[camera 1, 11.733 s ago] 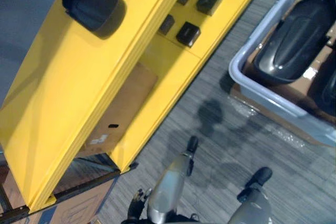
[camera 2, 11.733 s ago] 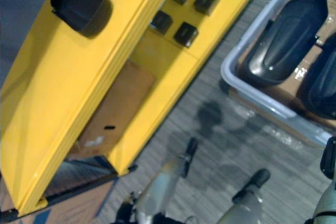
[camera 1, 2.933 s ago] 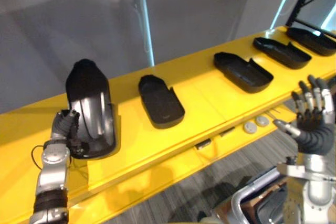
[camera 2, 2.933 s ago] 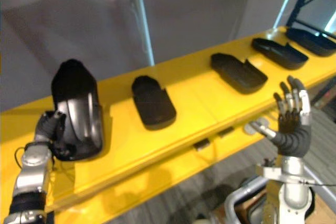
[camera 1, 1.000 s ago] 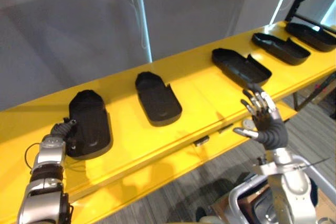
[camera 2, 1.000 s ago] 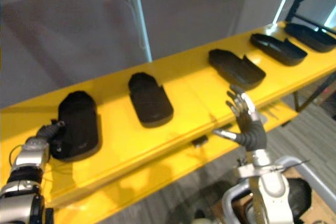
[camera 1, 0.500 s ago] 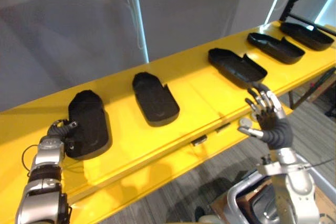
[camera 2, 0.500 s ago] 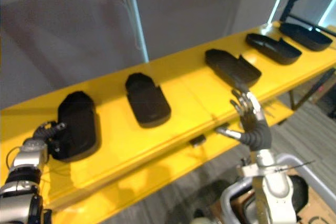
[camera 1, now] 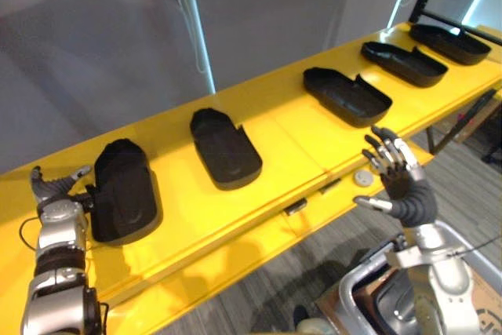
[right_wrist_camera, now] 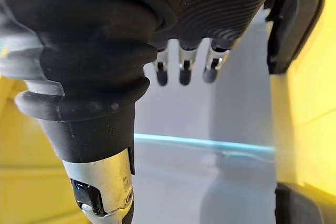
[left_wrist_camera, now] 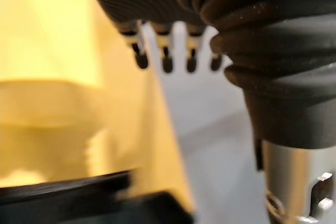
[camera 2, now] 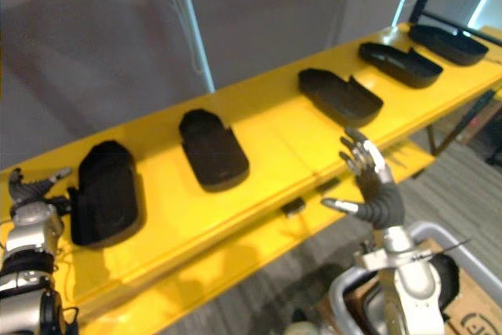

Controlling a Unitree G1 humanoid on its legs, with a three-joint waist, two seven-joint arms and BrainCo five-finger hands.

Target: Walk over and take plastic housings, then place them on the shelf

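Several black plastic housings lie in a row on the yellow shelf (camera 1: 282, 127). The leftmost housing (camera 1: 123, 201) lies flat at the shelf's left end. My left hand (camera 1: 53, 194) is open just to its left, fingers spread and off the housing; they stand straight in the left wrist view (left_wrist_camera: 165, 56). The second housing (camera 1: 226, 147) and third housing (camera 1: 347, 95) follow to the right, two more (camera 1: 403, 63) beyond. My right hand (camera 1: 396, 174) is raised in front of the shelf edge, open and holding nothing.
A grey bin (camera 1: 369, 292) with a dark housing inside stands on the floor at the lower right. A lower yellow shelf (camera 1: 235, 260) holds small round parts (camera 1: 362, 178). A grey wall rises behind the shelf.
My left hand let go of the leftmost housing and drew back to its left with fingers spread. The housing stays flat on the shelf. The view has shifted slightly.
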